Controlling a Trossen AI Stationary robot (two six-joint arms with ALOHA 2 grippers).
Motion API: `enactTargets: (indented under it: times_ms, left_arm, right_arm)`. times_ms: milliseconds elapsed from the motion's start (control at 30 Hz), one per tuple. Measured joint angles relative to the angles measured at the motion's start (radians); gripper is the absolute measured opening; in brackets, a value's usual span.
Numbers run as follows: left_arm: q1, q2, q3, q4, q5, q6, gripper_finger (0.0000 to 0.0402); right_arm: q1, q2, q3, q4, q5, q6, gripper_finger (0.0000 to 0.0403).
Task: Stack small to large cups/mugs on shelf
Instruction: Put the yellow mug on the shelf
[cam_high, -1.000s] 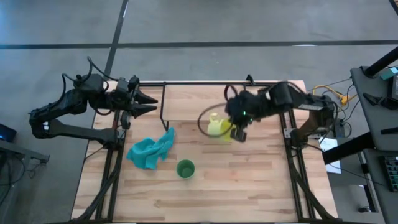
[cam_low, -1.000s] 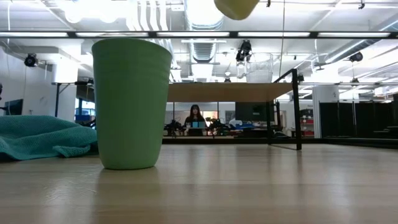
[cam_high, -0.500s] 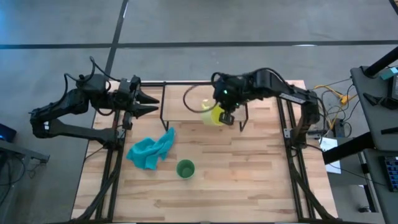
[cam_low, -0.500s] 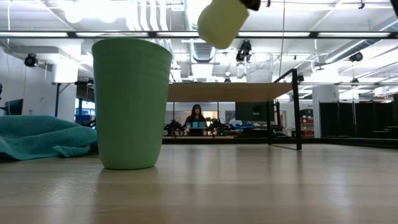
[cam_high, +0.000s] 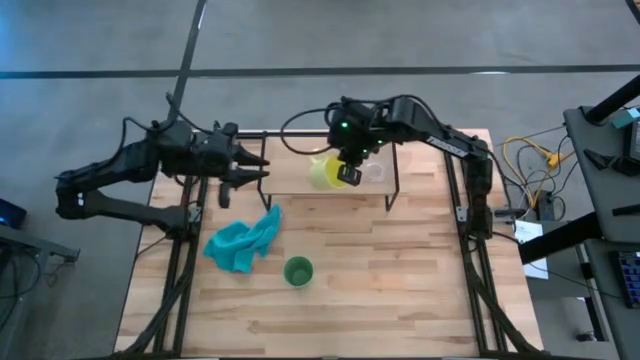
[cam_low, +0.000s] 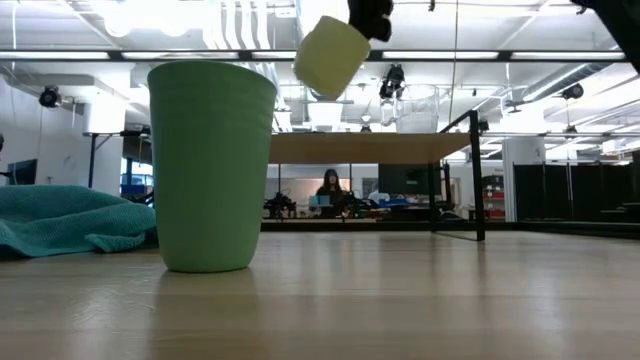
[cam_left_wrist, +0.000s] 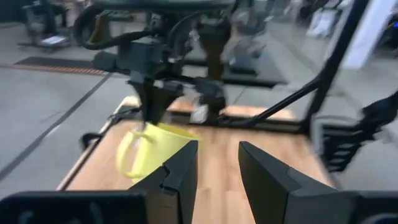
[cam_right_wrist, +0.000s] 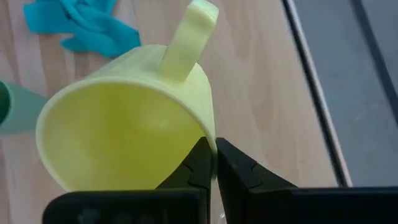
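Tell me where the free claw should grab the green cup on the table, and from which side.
Grip the green cup by its rim, coming straight down: it stands upright, mouth open, no handle. The teal cloth lies apart from it, leaving room. The left claw is free; the right claw holds the yellow mug.

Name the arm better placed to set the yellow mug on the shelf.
Right. The right gripper already pinches the rim of the yellow mug, tilted above the shelf near the clear glass cup. The left gripper is open and holds nothing at the shelf's other end.
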Motion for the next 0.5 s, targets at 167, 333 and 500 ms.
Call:
enactTargets:
  times_ms: [167,333,500]
  left_arm:
    - [0.032,0.068,0.000,-0.049,-0.052,0.064,0.0102]
    - [0.097,0.142,0.000,-0.051,-0.052,0.077,0.0102]
    - [0.184,0.210,0.000,-0.026,-0.026,0.076,0.0102]
  right_arm:
    - [-0.008,0.042,0.000,-0.033,-0.007,-0.022,0.0009]
    - [-0.027,0.046,0.000,-0.037,-0.006,-0.033,0.0009]
    - [-0.068,0.039,0.001,-0.044,-0.004,-0.055,0.0009]
